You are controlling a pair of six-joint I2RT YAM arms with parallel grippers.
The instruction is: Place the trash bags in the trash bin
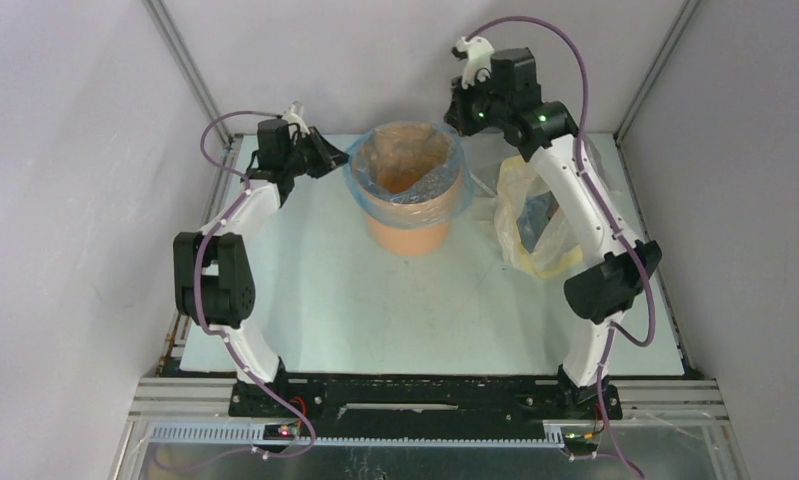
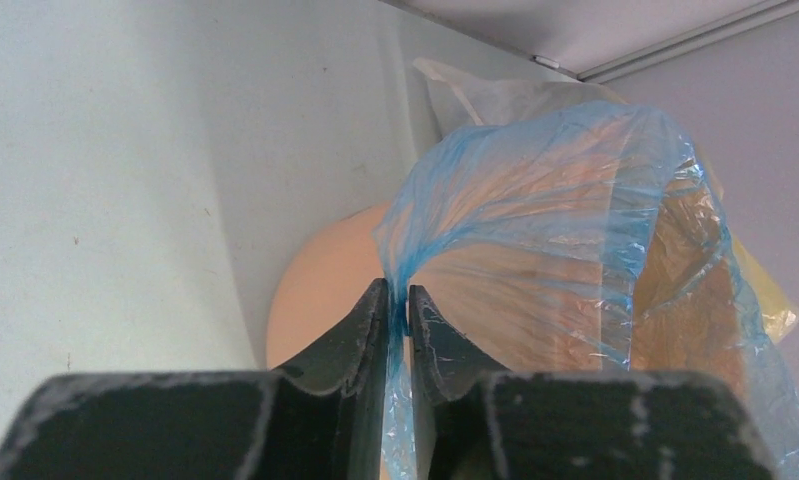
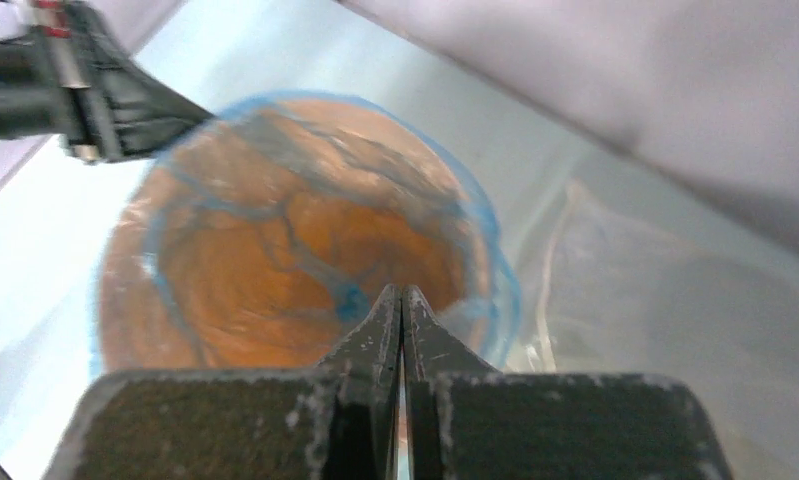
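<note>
1. The round orange-tan plastic trash bin [image 1: 407,232] stands near the far edge of the table [image 1: 375,310], about midway between its left and right edges. The thin, crinkly, translucent light-blue plastic trash bag [image 2: 560,210] sits inside it, and its mouth appears spread around the rim.
2. The left gripper [image 2: 397,298] is pinched closed on a fold of the bag's film at the bin's left side. A hard pull toward the table's left edge could tear film this thin, or lift the liner back out of the bin.
3. The same pull could tip or slide the bin, which looks light and has nothing bracing it.
4. If the pinch slips while the film is taut, that edge may spring inward and fall off the rim.
5. The right gripper [image 3: 403,295] hovers above the bin's far right rim, jaws fully together with nothing visible between them. If it goes down into the bin closed, it could snag the film and drag it off the rim.
6. A larger yellowish-clear plastic bag [image 1: 530,235] lies just right of the bin, under the right arm. A low sweep of that arm could catch it and knock the bin.
</note>
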